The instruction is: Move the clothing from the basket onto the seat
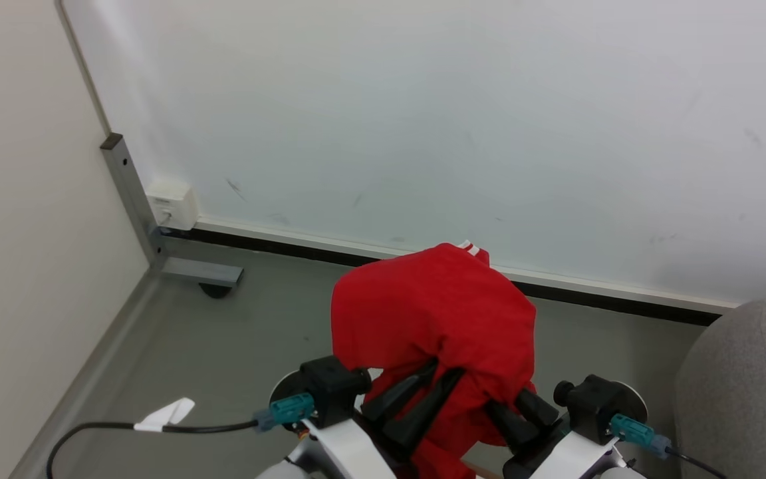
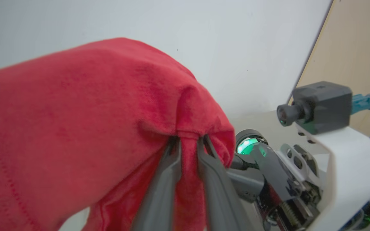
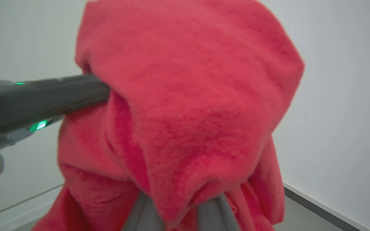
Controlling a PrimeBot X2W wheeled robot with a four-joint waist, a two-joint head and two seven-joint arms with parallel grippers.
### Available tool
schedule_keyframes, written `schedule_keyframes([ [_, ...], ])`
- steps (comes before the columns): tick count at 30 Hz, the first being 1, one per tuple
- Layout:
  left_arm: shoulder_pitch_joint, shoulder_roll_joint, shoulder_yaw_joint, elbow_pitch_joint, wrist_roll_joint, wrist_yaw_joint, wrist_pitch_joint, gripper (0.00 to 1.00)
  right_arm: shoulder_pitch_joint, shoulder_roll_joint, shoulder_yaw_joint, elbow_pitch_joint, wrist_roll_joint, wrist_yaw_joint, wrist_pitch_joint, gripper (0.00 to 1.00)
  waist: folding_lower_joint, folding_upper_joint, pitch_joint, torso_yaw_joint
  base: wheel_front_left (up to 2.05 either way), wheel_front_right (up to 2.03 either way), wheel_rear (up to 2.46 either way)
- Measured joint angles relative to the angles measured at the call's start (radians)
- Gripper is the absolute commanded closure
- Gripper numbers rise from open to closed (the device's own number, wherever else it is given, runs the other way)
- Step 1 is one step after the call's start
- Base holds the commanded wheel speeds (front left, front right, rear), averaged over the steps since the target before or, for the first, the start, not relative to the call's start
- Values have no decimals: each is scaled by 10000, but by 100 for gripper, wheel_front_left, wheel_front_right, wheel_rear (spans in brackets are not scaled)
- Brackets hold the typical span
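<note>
Up in the air, the clothing [image 1: 433,313] hangs as a bunched red hump draped over both sets of dark fingers, above the grey floor [image 1: 256,346] and in front of the white wall [image 1: 423,120]. Its length runs from near the robot toward the far wall, with the white-striped trim [image 1: 468,248] at the far end. It touches neither the floor nor the seat [image 1: 749,386], whose grey rounded corner lies apart at the near right.

The left gripper [image 2: 188,141] is clenched on a fold of the cloth. The left wrist view gives that pinch plainly, while in the head view cloth covers those tips. The right gripper [image 1: 521,411] reaches in under the hump from the right. In its own wrist view two grey fingers [image 3: 217,215] rise with cloth sagging between them, their tips buried, so I cannot tell whether they grip.

To the far left stand a metal post [image 1: 131,193] with a foot bar on a castor, and a white wall box [image 1: 171,203]. A black cable [image 1: 90,429] with a white tag crosses the near-left floor.
</note>
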Motion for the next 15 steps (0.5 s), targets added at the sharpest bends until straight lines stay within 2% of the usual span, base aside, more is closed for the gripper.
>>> schedule_keyframes([
  [2, 12, 25, 6, 63, -6, 40, -12, 98, 73, -25, -115, -75, 0, 0, 0, 100, 0, 0, 27, -94, 0, 0, 0],
  [3, 26, 35, 13, 90, -23, 46, -13, 71, 82, -44, -205, -127, 0, 0, 2, 100, 0, 0, 38, -146, 0, 0, 0],
  [4, 44, 46, 33, 113, -65, 90, -13, 0, 84, -61, -326, -198, -2, 0, 2, 100, 0, 0, 52, -204, 0, 0, 0],
  [15, 352, 364, 119, 151, -138, 305, -86, 0, 278, -245, -1406, -518, -109, 0, -12, 100, 0, 0, 262, -1061, 0, 0, 0],
])
